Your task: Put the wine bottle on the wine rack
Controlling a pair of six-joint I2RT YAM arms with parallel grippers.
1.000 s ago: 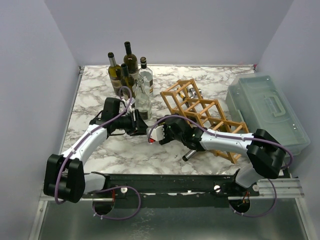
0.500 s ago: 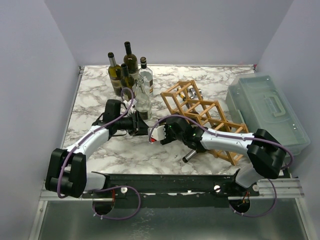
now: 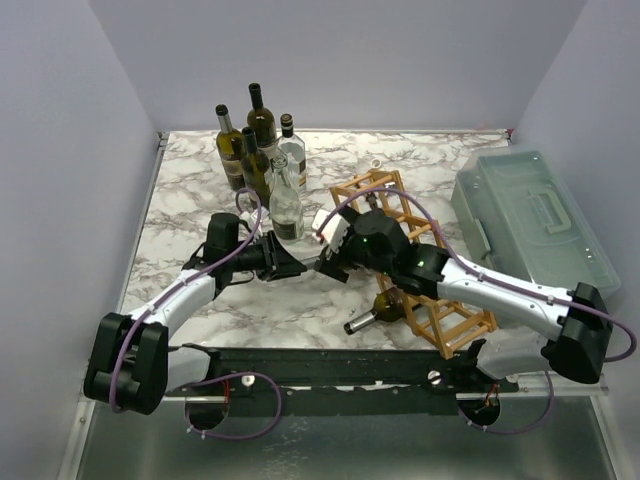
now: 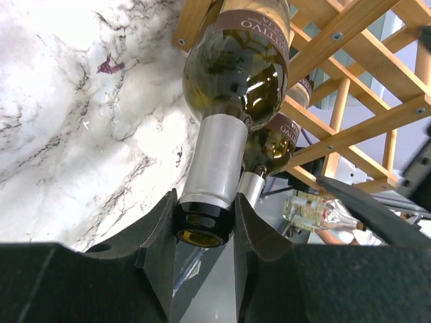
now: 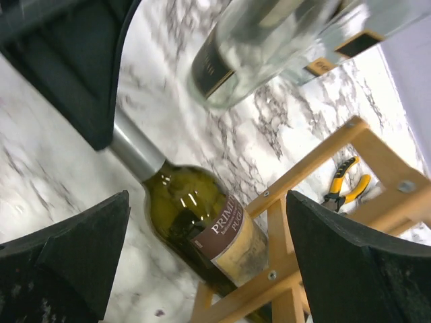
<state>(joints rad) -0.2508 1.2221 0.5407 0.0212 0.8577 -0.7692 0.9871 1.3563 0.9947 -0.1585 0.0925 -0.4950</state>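
At worktop (image 3: 190,190) centre: wine bottle (image 4: 236,74) partway into wine rack (image 5: 313,163).
Left tool (image 4: 205,225) clenched on the bottle's neck; right tool (image 5: 207,202) spread wide, raised clear of the bottle. Standing bottles (image 3: 262,130) crowd just behind the left tool; bare marble lies toward the worktop's left edge. Plastic box (image 3: 530,225) flanks the rack's right side.

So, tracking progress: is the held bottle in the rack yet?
Partly: wine bottle body inside wine rack cell, neck in left end effector.

Left pincer (image 4: 204,227) clamped; right pincer (image 5: 210,252) spread wide; both arms outstretched
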